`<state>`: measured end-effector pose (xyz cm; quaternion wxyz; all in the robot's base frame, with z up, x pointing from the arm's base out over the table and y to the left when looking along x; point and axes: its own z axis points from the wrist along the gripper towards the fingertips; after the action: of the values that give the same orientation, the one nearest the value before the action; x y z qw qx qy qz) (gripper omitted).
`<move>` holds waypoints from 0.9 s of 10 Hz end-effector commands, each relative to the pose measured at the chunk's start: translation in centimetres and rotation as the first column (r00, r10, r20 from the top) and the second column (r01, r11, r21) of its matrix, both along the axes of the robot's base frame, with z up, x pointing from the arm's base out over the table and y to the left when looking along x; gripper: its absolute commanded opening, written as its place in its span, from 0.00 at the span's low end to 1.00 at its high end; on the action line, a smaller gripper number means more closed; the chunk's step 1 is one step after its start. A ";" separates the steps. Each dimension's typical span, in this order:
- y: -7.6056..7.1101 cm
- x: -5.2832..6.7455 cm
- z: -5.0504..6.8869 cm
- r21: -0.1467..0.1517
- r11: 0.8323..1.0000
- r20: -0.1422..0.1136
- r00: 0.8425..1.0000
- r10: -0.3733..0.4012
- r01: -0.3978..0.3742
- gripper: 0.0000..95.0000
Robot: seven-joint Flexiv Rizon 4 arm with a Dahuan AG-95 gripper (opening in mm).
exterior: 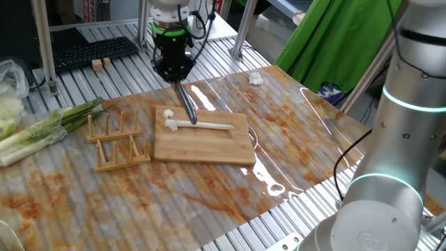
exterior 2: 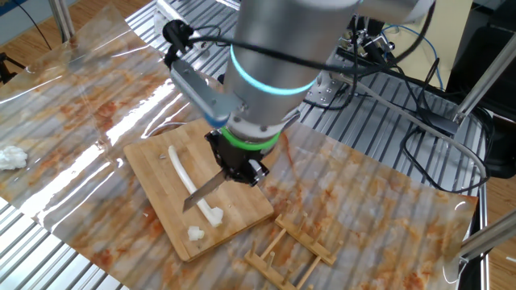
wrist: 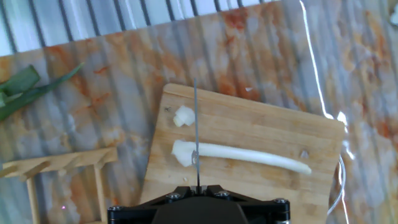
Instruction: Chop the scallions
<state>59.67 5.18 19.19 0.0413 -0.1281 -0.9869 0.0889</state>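
A pale scallion stalk (exterior: 209, 125) lies across the wooden board (exterior: 223, 148); it also shows in the other fixed view (exterior 2: 179, 167) and the hand view (wrist: 249, 155). One short cut piece (exterior: 168, 113) lies apart near the board's corner (wrist: 183, 116) (exterior 2: 196, 234). My gripper (exterior: 174, 70) is shut on a slim grey knife (exterior: 188, 106), seen too in the other fixed view (exterior 2: 201, 192). The blade (wrist: 196, 124) stands edge-down over the stalk's thick end, at or just above it; contact cannot be told.
A wooden rack (exterior: 115, 143) stands left of the board. A bunch of green-and-white leafy stalks (exterior: 42, 129) lies at the far left. A crumpled white wad (exterior: 256, 79) sits at the back. A keyboard (exterior: 90, 50) is behind the table.
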 end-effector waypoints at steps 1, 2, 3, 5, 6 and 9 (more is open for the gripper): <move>-2.0 0.3 -1.2 0.074 0.997 0.008 1.000 0.030 -0.031 0.00; -2.6 0.4 -1.7 0.084 0.996 0.004 0.999 0.038 -0.038 0.00; -3.0 0.4 -2.0 0.102 0.994 0.004 0.999 0.049 -0.049 0.00; -3.3 0.3 -2.5 0.120 0.991 0.012 0.999 0.053 -0.054 0.00; -3.5 0.1 -2.9 0.121 0.991 0.014 0.998 0.055 -0.056 0.00; -3.3 -1.1 -4.3 0.122 0.992 0.022 0.999 0.033 -0.036 0.00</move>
<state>58.40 1.93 14.65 0.0317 -0.1033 -0.9938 0.0248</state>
